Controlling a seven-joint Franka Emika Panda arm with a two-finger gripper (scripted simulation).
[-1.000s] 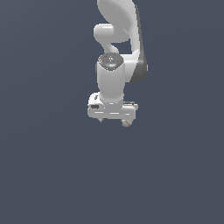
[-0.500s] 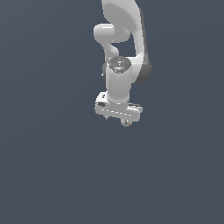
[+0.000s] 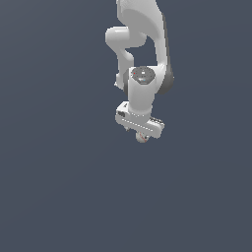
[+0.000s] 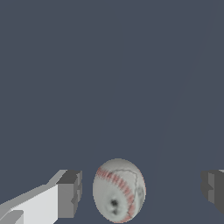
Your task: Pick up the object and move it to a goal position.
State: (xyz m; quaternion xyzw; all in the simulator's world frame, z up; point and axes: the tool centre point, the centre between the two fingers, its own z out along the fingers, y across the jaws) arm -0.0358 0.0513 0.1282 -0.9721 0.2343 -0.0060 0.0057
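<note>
The object is a small whitish-grey ball with red stitch marks (image 4: 119, 190). In the wrist view it sits between my two dark fingertips, close to one fingertip (image 4: 70, 194) and farther from the other (image 4: 212, 190), with a gap on each side. My gripper (image 4: 141, 192) is open around the ball and does not touch it. In the exterior view the ball (image 3: 142, 138) peeks out just below the white gripper bar (image 3: 140, 123); one fingertip shows just below the bar, left of the ball, and the other is hidden there.
A flat, plain dark grey-blue surface (image 3: 59, 187) fills both views. The white arm (image 3: 142, 44) reaches down from the top of the exterior view. No other objects show.
The gripper bar has shifted toward the exterior view's right and now sits over the ball, which has stayed in about the same place.
</note>
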